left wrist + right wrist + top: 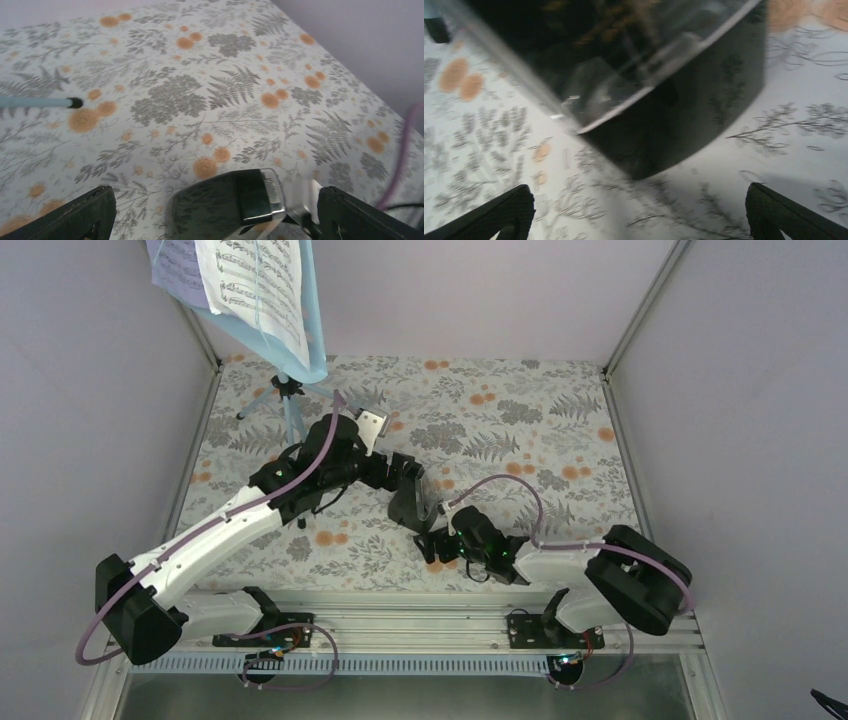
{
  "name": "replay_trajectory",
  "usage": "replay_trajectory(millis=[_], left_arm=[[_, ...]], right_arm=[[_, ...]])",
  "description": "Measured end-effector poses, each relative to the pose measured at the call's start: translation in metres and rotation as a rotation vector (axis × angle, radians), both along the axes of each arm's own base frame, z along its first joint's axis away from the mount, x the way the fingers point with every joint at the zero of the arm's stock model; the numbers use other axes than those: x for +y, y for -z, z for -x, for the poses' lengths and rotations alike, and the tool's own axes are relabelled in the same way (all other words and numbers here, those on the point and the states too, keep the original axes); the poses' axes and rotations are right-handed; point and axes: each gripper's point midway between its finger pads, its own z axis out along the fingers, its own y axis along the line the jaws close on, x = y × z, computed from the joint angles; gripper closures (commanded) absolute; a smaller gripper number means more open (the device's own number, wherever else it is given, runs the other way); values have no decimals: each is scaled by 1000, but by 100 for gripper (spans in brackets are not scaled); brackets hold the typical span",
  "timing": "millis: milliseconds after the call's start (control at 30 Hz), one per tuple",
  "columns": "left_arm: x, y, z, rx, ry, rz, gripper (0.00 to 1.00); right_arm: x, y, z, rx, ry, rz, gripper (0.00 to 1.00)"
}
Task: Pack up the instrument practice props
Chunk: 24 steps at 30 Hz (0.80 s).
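The metronome (704,100) is glossy black plastic, slick enough to mirror the fern print, with a clear, shiny front panel. The tablecloth (520,430) looks like smooth, matt printed cloth. At the upper left of the overhead view, the sheet-music pages (255,290) are matt paper on the smooth, pale-blue music stand (318,340). The fingers (75,215) of the left gripper (215,200) are matt black and finely grained.

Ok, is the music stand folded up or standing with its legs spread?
Standing, spread: the top view shows the music stand on splayed tripod legs, sheet-music pages resting on it.
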Motion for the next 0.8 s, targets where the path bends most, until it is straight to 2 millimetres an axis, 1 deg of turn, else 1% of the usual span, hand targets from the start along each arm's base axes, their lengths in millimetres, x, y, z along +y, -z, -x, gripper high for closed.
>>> replay_trajectory(millis=[67,100,133,167,200,300,367,433,533,633,733,800], left_arm=[[-4,-3,3,-11,53,7,0],[-6,-4,5,-16,85,8,0],[-8,-5,6,-20,111,8,0],[-10,-6,9,-25,144,6,0],[-12,-6,11,-30,166,3,0],[-20,-8,16,-43,247,-5,0],[-27,-8,16,-48,287,-12,0],[-34,-3,14,-44,323,-22,0],[-43,10,8,-31,367,-45,0],[-50,24,-2,-16,401,-75,0],[-56,38,-12,-2,436,-99,0],[-58,48,-13,13,477,-103,1]], right_arm=[[-7,9,-9,23,42,20,0],[-12,10,-14,27,67,22,0],[-14,11,-16,30,78,21,0],[-24,9,-27,30,126,16,0],[-29,8,-32,28,148,11,0],[-47,-4,-48,1,221,-17,0],[-58,-14,-56,-26,258,-37,0],[-66,-23,-60,-59,273,-50,0],[-65,-35,-57,-104,228,-64,0],[-55,-41,-50,-124,143,-82,0],[-45,-43,-44,-123,73,-108,0],[-39,-43,-41,-119,37,-121,0]])
